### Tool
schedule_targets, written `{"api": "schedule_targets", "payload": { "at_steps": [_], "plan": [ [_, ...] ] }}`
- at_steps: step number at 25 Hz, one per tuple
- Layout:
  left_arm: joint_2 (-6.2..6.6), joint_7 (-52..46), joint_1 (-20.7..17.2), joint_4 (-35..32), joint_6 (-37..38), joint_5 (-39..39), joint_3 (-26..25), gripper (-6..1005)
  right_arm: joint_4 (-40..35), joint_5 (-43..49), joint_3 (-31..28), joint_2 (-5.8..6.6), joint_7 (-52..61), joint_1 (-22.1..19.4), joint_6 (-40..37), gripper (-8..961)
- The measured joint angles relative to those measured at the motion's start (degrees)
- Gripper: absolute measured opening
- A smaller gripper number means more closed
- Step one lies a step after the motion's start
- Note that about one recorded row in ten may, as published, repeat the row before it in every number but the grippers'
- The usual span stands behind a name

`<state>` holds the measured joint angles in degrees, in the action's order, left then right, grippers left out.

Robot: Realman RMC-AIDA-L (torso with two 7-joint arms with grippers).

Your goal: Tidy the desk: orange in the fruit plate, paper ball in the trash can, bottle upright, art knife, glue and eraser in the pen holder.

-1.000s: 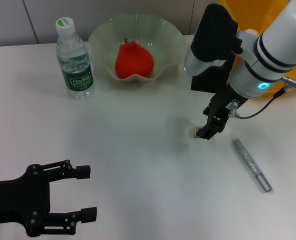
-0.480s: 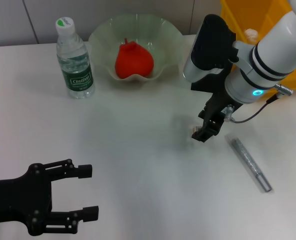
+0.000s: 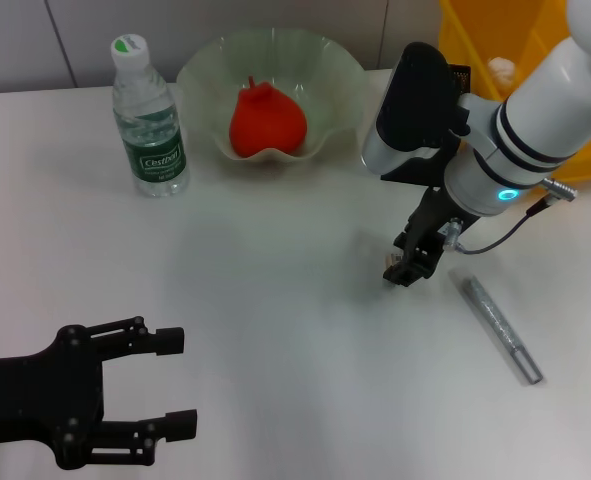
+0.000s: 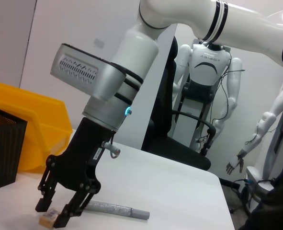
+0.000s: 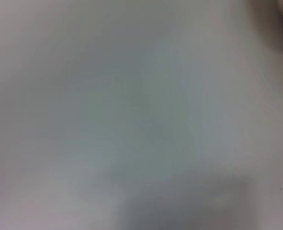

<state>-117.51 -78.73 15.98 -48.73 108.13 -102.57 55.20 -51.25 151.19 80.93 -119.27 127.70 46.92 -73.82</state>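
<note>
Right of centre on the table [image 3: 275, 300], the right tool [image 3: 407, 270] straddles the eraser [image 4: 49, 218], fingers narrowly parted. Seat both fingers squarely on its sides before closing. Left tool [image 3: 165, 385] waits near-left, spread wide.

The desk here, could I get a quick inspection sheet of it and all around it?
Surface: white desk, flat.
Job's things: orange in the green fruit plate; bottle upright; eraser on the desk; silver pen-like stick lying flat; pen holder; trash can with a paper ball inside.
Clutter: nothing seen.
Grippers: right gripper low over the eraser, fingers open astride it; left gripper open, idle near the desk's front.
Cables: one by the right wrist.
Surroundings: other white robots.
</note>
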Motion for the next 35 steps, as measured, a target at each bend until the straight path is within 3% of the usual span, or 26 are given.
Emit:
{"api": "schedule_targets", "payload": {
  "at_steps": [4, 10, 21, 23, 35],
  "plan": [
    [-0.05, -0.09, -0.05, -0.11, 0.04, -0.01, 0.0, 841, 0.12, -0.03, 0.02, 0.0, 0.0, 0.02, 0.06, 572],
    [-0.08, -0.1, -0.12, -0.2, 0.06, 0.14, 0.0, 841, 0.75, -0.03, 0.02, 0.0, 0.0, 0.02, 0.09, 398],
    [0.03, -0.11, -0.21, 0.04, 0.06, 0.18, 0.0, 841, -0.45, -0.03, -0.47, 0.0, 0.5, -0.19, -0.21, 278],
    [0.08, -0.11, -0.28, -0.06, 0.06, 0.25, -0.01, 841, -2.77, -0.03, -0.8, 0.0, 1.31, -0.71, -0.94, 241],
    [0.18, 0.56, -0.07, -0.26, 0.15, 0.31, 0.0, 842, -29.56, 0.51, -13.83, 0.27, 6.01, -5.85, -10.13, 249]
  ]
}}
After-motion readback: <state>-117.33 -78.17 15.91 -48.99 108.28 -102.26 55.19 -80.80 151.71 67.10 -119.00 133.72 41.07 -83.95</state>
